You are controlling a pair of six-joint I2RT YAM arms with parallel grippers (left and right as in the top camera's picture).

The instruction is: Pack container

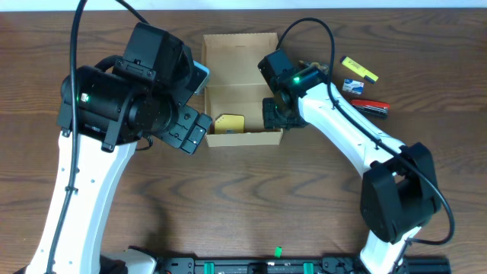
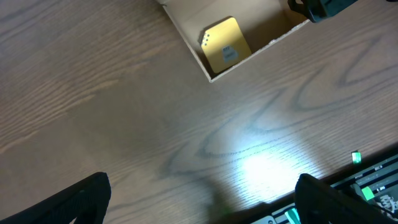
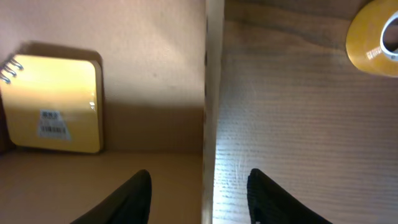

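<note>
Half parted on the right gripper (image 3: 199,180), straddling the cardboard box (image 3: 211,93) wall, clamping nothing. Beyond the left jaw a yellow spiral notepad (image 3: 56,102) inside; beyond the right a tape roll (image 3: 373,37), unseen from the left wrist. Spread wide and empty on the left gripper (image 2: 202,193), box corner far ahead.

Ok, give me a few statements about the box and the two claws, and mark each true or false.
1. A yellow notepad lies inside the container. True.
2. The container's lid is shut. False: the flap lies open.
3. The left claw grips the notepad. False: it is open and empty above the table.
4. The right claw has a finger on either side of the container's wall. True.
5. A red item lies on the table outside the container. True.
</note>
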